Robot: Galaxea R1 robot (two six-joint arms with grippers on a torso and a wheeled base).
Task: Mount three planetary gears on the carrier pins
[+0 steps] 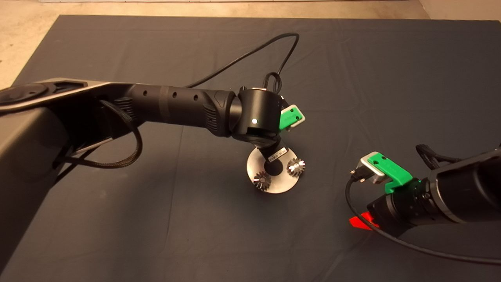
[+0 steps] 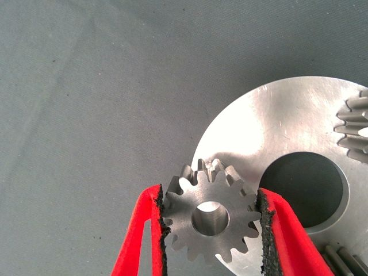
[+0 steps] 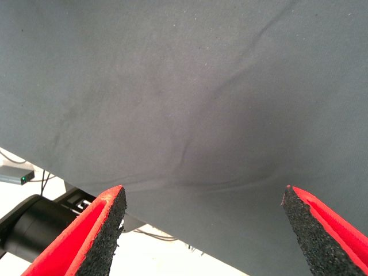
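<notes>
My left gripper (image 2: 210,192) is shut on a planetary gear (image 2: 210,215), its black pads pressing the teeth on both sides. The gear is held above the rim of the round silver carrier disc (image 2: 270,126), and silver metal shows through its empty bore. Two more gears (image 1: 262,181) (image 1: 296,167) sit on the disc (image 1: 278,187) in the head view; their pins are hidden. There, the left wrist covers the held gear. My right gripper (image 3: 202,192) hangs open over bare mat at the lower right.
A black cable (image 1: 250,55) loops over the mat behind the left arm. Another cable (image 1: 391,235) trails from the right wrist. The mat's edge and the floor with dark equipment (image 3: 34,230) show in the right wrist view.
</notes>
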